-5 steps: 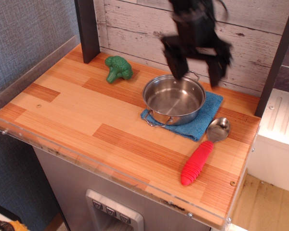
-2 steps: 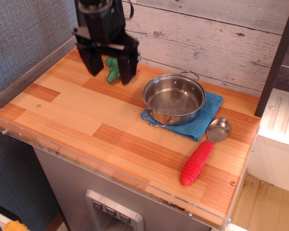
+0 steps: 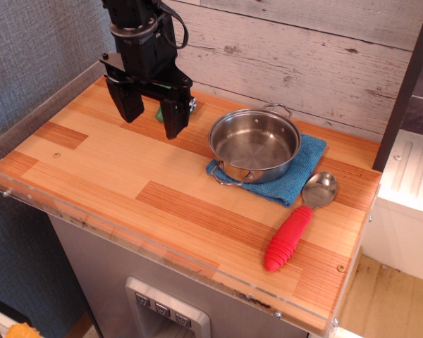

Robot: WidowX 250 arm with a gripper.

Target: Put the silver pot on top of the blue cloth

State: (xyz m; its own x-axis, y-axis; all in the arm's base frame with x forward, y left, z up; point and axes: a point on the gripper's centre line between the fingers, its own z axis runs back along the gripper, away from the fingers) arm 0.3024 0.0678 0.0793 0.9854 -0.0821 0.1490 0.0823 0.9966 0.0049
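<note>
A wooden countertop [image 3: 127, 169] carries a blue cloth [image 3: 299, 176] near its back right, a red-handled spoon [image 3: 296, 224] just beside the cloth's front edge, and a green object [image 3: 158, 113] at rear left, mostly hidden.

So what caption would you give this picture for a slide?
Silver pot sitting on the blue cloth, open gripper hovering apart to the left, red-handled spoon lying beside the cloth.
</note>
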